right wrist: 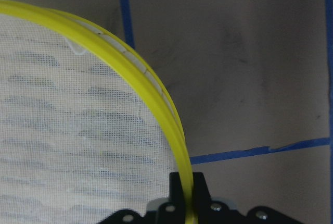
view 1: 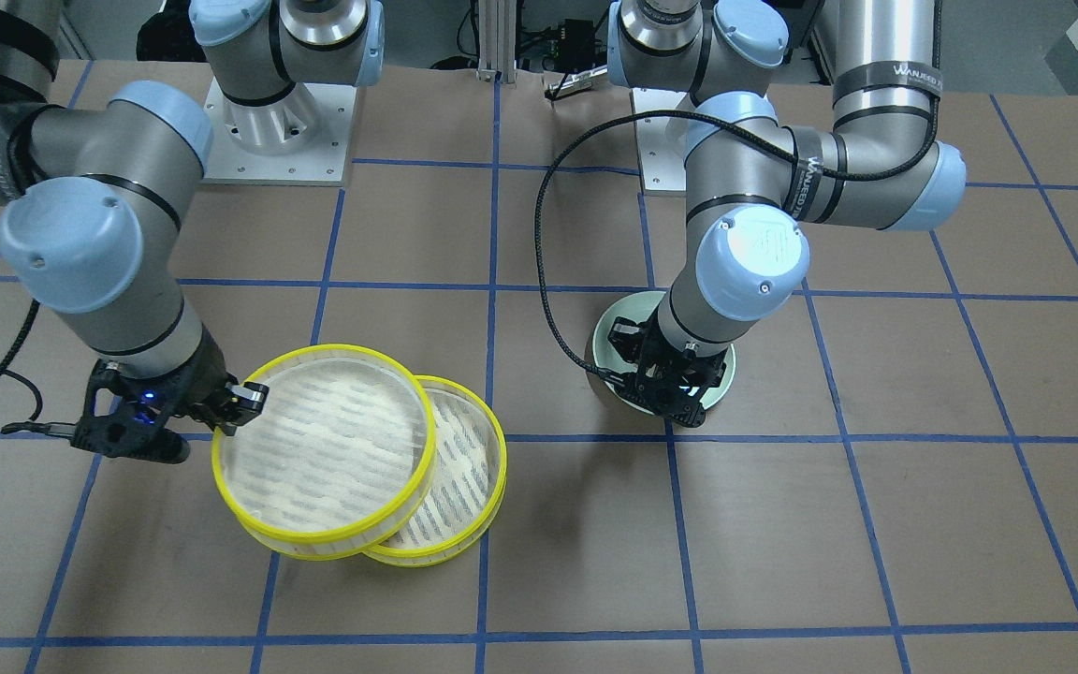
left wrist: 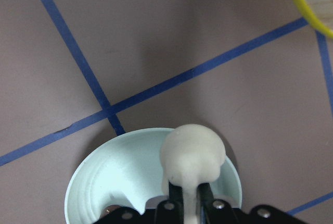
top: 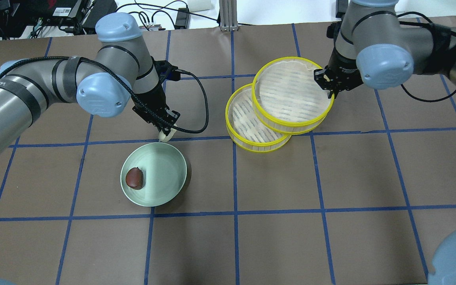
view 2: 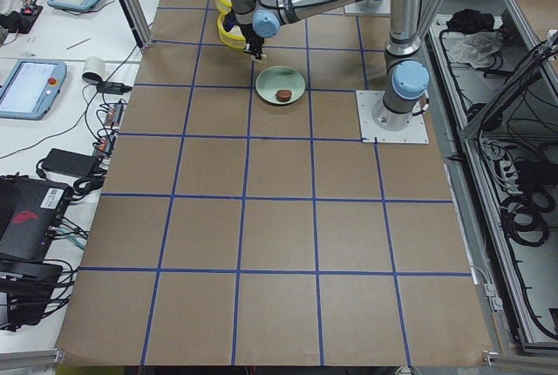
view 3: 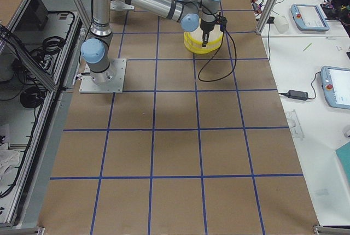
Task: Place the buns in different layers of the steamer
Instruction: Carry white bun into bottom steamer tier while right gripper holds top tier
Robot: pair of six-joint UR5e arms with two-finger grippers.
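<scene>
Neither tray holds a bun yet. The left gripper [left wrist: 188, 199] pinches the plump cream-white bun [left wrist: 192, 156] above the pale green round plate [top: 164, 174], mid-left overhead — the dark reddish-brown bun [top: 134, 177] lies there. The right gripper [right wrist: 186, 187] clamps the yellow-rimmed upper steamer tray [top: 291, 93], offset over the lower tray [top: 244, 122].

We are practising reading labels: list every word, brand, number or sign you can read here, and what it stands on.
"WANJEED X": black band on the left arm's upper tube; the rest curves away.
"WANJEED": second black band, on that arm's forearm.
White sticker on a black box beyond the table's far edge: too small to read.
Steamer and plate: no text.
</scene>
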